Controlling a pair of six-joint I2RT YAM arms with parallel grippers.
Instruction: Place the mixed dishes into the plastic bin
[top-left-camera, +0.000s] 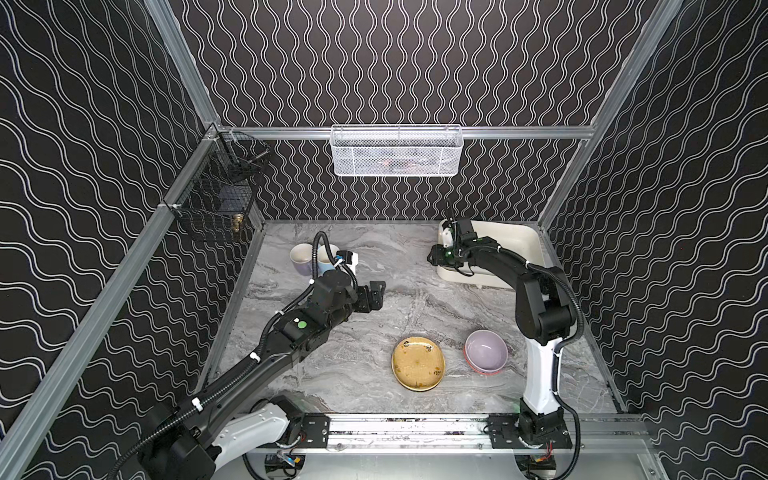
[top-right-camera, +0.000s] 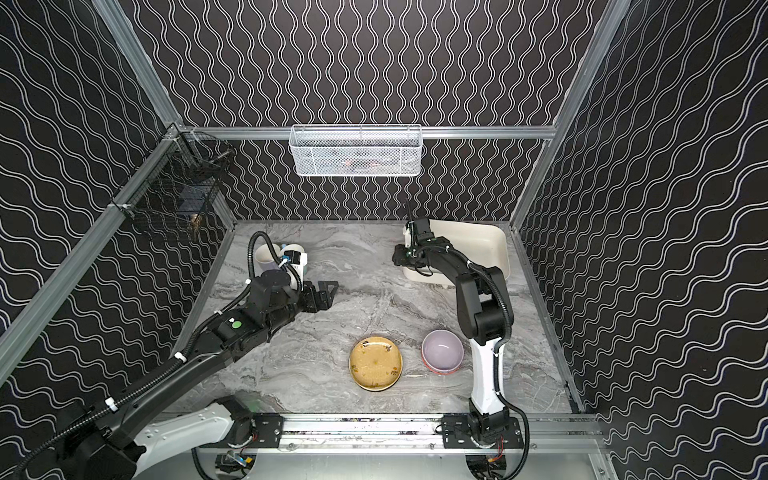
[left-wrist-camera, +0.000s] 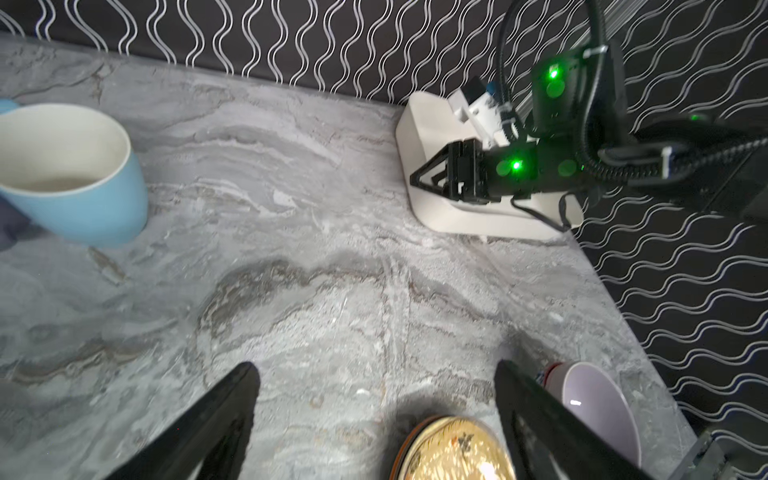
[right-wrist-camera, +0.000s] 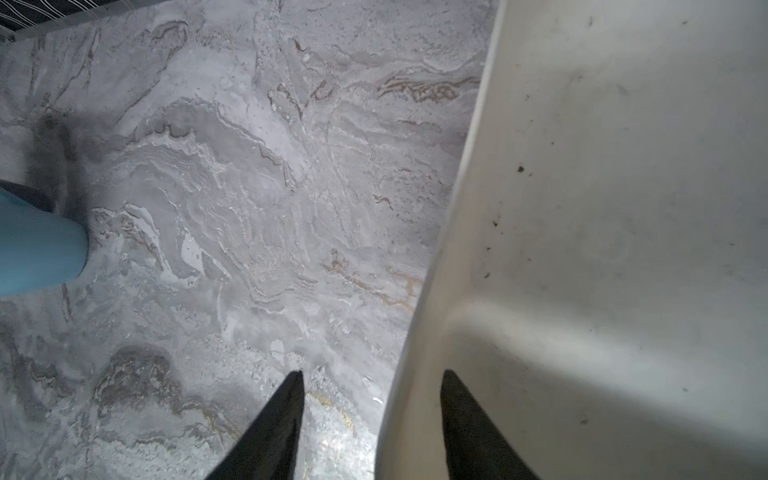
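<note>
The cream plastic bin (top-left-camera: 515, 241) (right-wrist-camera: 602, 208) stands at the back right, and what shows of its inside is bare. My right gripper (top-left-camera: 435, 258) (right-wrist-camera: 372, 374) is open astride its left wall, one finger inside and the other outside, clear of the wall. A lilac mug (top-left-camera: 301, 257) and a light-blue mug (top-left-camera: 328, 257) (left-wrist-camera: 83, 199) stand at the back left. My left gripper (top-left-camera: 376, 296) (left-wrist-camera: 376, 365) hovers open and empty just right of them. A mustard plate (top-left-camera: 417, 363) lies on an orange-rimmed plate at the front. A lilac bowl (top-left-camera: 486, 351) is nested in a red-rimmed bowl.
A white wire-mesh basket (top-left-camera: 395, 151) hangs on the back rail and a black wire basket (top-left-camera: 216, 191) on the left wall. Patterned walls close in three sides of the marble table (top-left-camera: 415, 303). An aluminium rail (top-left-camera: 415, 428) with both arm bases runs along the front.
</note>
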